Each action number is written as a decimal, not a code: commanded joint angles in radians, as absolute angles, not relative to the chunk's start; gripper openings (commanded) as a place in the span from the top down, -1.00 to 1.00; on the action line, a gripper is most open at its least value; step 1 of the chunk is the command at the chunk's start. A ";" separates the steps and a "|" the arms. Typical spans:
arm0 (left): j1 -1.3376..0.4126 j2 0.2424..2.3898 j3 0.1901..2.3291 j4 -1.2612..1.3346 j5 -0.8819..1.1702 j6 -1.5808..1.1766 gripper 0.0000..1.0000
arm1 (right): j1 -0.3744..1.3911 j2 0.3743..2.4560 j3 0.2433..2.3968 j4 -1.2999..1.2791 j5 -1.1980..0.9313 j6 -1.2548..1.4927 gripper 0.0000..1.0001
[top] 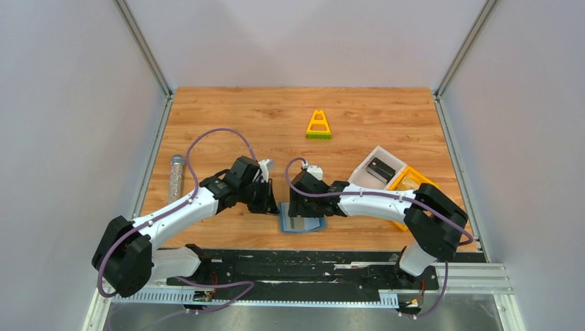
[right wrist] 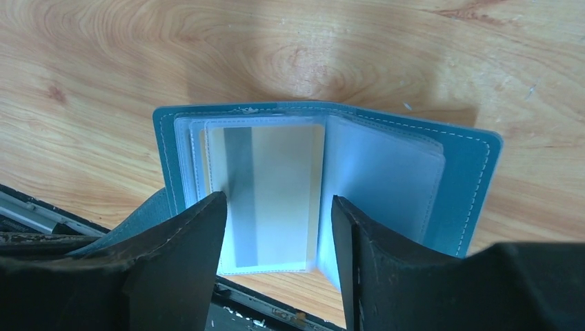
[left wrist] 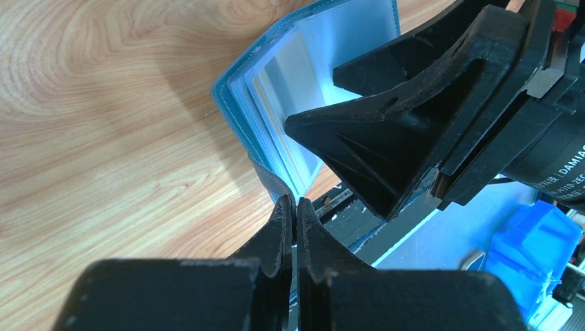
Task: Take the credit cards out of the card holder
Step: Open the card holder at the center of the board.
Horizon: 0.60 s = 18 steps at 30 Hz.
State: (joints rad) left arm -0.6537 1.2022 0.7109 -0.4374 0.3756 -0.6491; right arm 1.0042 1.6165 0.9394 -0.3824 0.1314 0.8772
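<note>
The card holder (right wrist: 476, 172) is held open above the wood-grain table (right wrist: 83, 83), close to its near edge. Its covers are slate-blue with pale stitching along the rim, and a stack of clear, glossy plastic sleeves fans out from the spine. Through the top sleeve on one half shows a credit card (right wrist: 276, 186), pale cream with a grey stripe down one side.

The right fingers (right wrist: 183, 258), matte black and scuffed, stand apart, one on either side of that sleeve's lower edge, holding nothing. Whether they touch the plastic cannot be told. The left fingers (left wrist: 276, 238), black and wedge-shaped, are pressed together on a thin dark flap at the card holder's edge, which curves up from the cover into the pinch.

In the left wrist view the right fingers cover much of the sleeves, and how many cards sit inside cannot be made out. From above, the two arms hide most of the card holder and only a blue patch shows.

Well apart on the right stand a white bin (top: 360, 176) with a dark flat thing in it and a yellow bin (top: 397, 183) just beside it, partly behind the right arm. A yellow triangular frame (top: 318, 125) lies farther back, and a speckled clear tube (top: 176, 176) lies near the left edge
</note>
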 commanded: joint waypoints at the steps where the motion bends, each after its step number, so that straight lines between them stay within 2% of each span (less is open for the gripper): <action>1: -0.652 1.170 0.726 -0.408 0.382 -0.649 1.00 | 0.999 1.623 0.924 -0.324 0.102 0.881 -0.20; 18: -0.653 1.178 0.715 -0.410 0.361 -0.640 1.00 | 0.997 1.587 0.913 -0.290 0.074 0.882 -0.25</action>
State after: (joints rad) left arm -0.6537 1.2022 0.7109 -0.4377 0.3710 -0.6483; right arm 0.9989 1.6165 0.9142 -0.3275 0.0826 0.8803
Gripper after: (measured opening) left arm 0.017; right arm 0.611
